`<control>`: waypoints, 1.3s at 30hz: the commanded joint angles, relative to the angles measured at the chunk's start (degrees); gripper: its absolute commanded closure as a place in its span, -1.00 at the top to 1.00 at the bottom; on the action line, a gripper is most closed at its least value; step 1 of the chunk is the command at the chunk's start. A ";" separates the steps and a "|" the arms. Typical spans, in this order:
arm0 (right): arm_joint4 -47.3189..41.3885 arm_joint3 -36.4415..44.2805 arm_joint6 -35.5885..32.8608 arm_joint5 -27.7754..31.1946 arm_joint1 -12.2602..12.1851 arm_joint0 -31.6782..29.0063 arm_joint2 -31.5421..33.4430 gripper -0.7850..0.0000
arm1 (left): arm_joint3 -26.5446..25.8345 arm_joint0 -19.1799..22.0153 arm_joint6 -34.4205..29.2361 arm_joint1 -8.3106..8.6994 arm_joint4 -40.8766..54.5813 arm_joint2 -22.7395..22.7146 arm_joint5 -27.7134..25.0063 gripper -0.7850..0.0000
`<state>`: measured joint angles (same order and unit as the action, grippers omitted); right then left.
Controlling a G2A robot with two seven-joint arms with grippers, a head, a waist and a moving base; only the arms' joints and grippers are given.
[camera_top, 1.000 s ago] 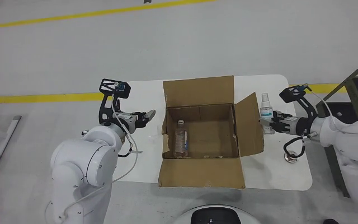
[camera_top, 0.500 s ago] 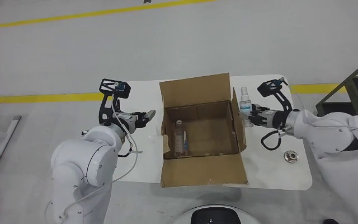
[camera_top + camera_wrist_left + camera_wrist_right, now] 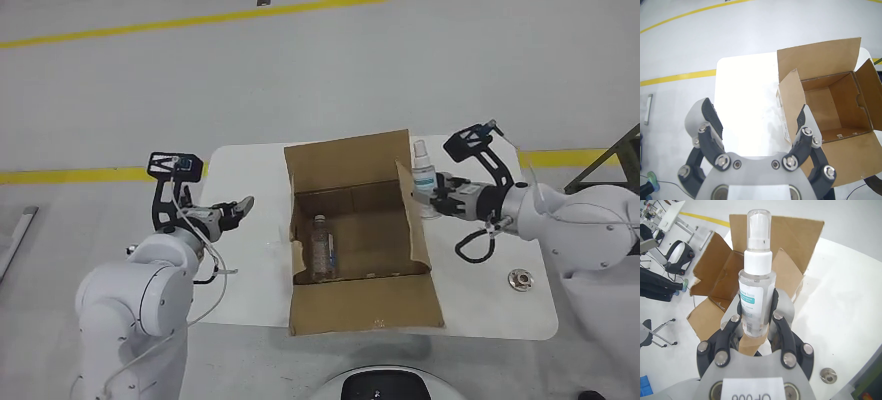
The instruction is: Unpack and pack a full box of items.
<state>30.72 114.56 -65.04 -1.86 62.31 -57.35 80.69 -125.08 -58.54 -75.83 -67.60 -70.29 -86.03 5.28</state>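
The right pincer (image 3: 757, 301) is clamped on the lower body of the clear spray bottle with a white pump collar and teal label (image 3: 757, 275). It holds the bottle upright at the raised right flap of the open brown cardboard box (image 3: 350, 165) on the white table (image 3: 250, 180). To pack it well, I judge the bottle should clear the flap's edge, travel over the bare right half of the box floor, well apart from the clear plastic bottle (image 3: 322, 247) lying by the left wall, and be let go only once low. The left pincer (image 3: 755, 108) hangs spread wide over the table left of the box, out of the way.
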 commanded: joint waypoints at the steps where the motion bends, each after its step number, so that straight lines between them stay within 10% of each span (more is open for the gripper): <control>1: -1.56 0.78 0.44 0.37 0.03 0.30 -0.37 -1.00 | 0.03 -0.44 0.13 0.06 -0.39 -0.48 0.37 1.00; 22: -2.74 -19.84 5.23 -0.61 3.88 15.92 -24.20 -1.00 | -1.16 -4.02 1.76 0.44 -1.72 -3.72 2.33 1.00; 39: 3.80 -15.74 -5.48 -7.87 1.16 11.46 -15.03 -1.00 | 0.29 -2.58 1.90 0.46 -0.69 -2.00 2.21 1.00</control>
<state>34.39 98.39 -69.92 -9.21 63.69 -45.27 64.71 -124.96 -61.26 -73.95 -67.14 -71.02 -88.11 7.57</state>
